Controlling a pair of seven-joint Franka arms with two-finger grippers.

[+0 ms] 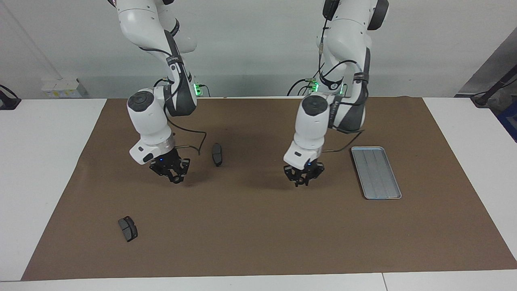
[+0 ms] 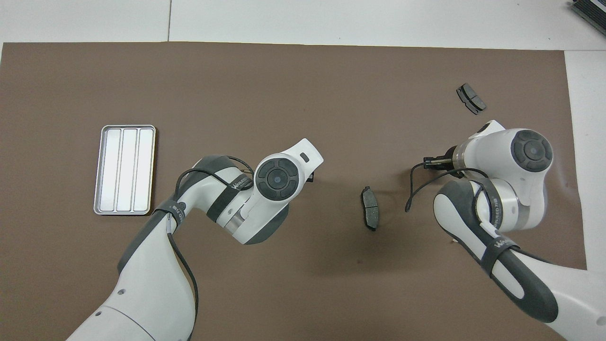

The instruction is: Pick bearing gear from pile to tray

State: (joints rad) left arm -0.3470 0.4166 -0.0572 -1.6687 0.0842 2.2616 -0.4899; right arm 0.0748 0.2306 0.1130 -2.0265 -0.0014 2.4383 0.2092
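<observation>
Two brake pads (image 1: 217, 154) (image 1: 128, 228) lie on the brown mat (image 1: 258, 226); whether either end effector (image 1: 174, 176) (image 1: 301, 180) is clamped, I cannot tell.

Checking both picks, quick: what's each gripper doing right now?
Left gripper: closed, apparently holding a black gear.
Right gripper: closed, apparently holding a black gear.

Open brown mat (image 1: 258, 226) was left between the left gripper (image 1: 301, 180) and the tray (image 1: 376, 172). One brake pad (image 1: 217, 154) was laid between the two arms, near the right gripper (image 1: 174, 176). Another pad (image 1: 128, 228) was set well apart, at the right arm's end.
</observation>
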